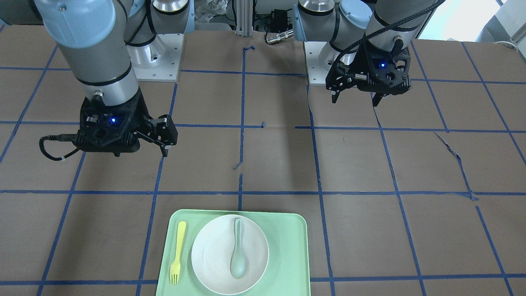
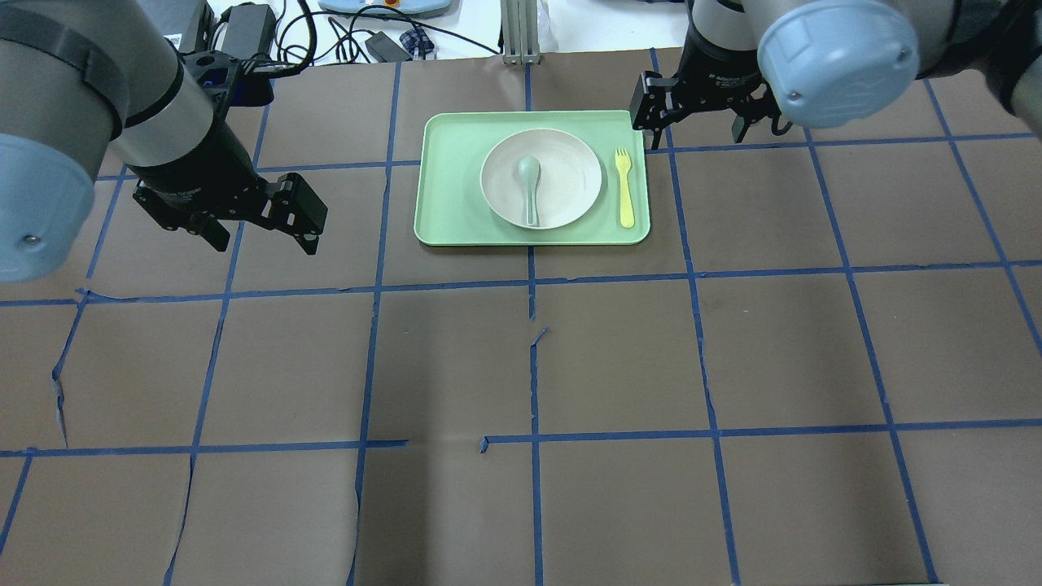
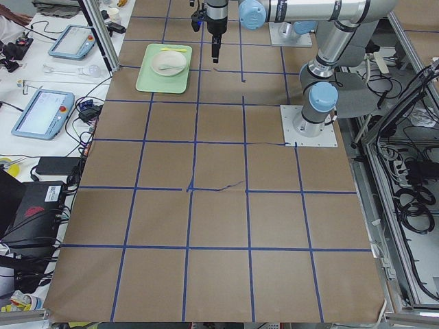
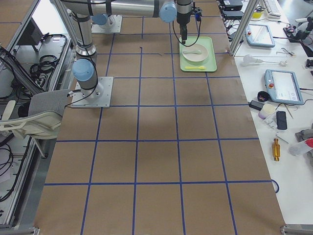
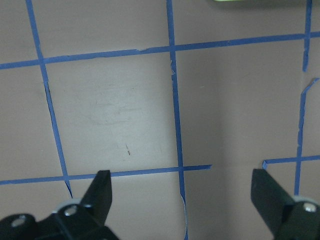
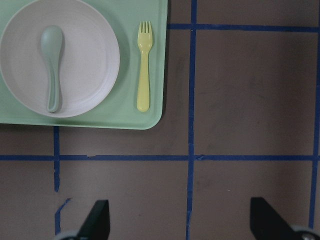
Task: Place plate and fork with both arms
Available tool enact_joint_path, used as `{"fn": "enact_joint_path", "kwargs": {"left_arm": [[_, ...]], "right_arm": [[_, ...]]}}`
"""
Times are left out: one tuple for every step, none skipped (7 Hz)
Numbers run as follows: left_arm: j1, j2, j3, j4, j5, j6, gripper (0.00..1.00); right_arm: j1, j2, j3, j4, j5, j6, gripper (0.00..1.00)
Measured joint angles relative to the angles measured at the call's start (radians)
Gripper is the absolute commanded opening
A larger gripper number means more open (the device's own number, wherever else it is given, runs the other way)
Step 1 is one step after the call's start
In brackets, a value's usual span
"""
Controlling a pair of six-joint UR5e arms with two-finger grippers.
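Note:
The off-white plate (image 2: 562, 175) lies on a mint-green tray (image 2: 444, 220) with a pale grey-green spoon (image 2: 529, 183) in it. The yellow fork (image 2: 624, 187) lies on the tray at the plate's right, tines pointing away from the robot. My right gripper (image 2: 696, 130) is open and empty above the table just off the tray's near right corner. Its wrist view shows the plate (image 6: 90, 55) and fork (image 6: 144, 65) ahead of the open fingers (image 6: 97, 222). My left gripper (image 2: 264, 240) is open and empty over bare table left of the tray. In the front view the right gripper (image 1: 141, 153) is left, the left gripper (image 1: 354, 100) right.
Brown paper with a blue tape grid covers the table (image 2: 619, 366). The tape is torn in places (image 2: 537, 334). Cables and a power brick (image 2: 244, 24) lie past the far edge. The arm bases (image 1: 158, 61) stand at the robot's side.

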Motion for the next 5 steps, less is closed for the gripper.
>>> {"fn": "enact_joint_path", "kwargs": {"left_arm": [[0.0, 0.001, -0.001, -0.002, 0.001, 0.001, 1.0], [0.0, 0.001, -0.006, -0.004, 0.003, 0.003, 1.0], [0.0, 0.002, -0.014, -0.004, 0.012, 0.004, 1.0], [0.001, 0.002, -0.021, -0.004, 0.038, 0.005, 1.0], [0.001, 0.002, -0.024, -0.002, 0.058, 0.005, 1.0]], "right_arm": [[0.0, -0.032, 0.006, 0.036, 0.001, -0.003, 1.0], [0.0, -0.048, 0.01, 0.054, 0.001, -0.002, 1.0], [0.002, -0.055, 0.012, 0.063, 0.0, 0.001, 1.0], [0.003, -0.059, 0.006, 0.09, -0.003, 0.004, 1.0], [0.003, -0.06, -0.004, 0.124, -0.004, 0.005, 1.0]]}}
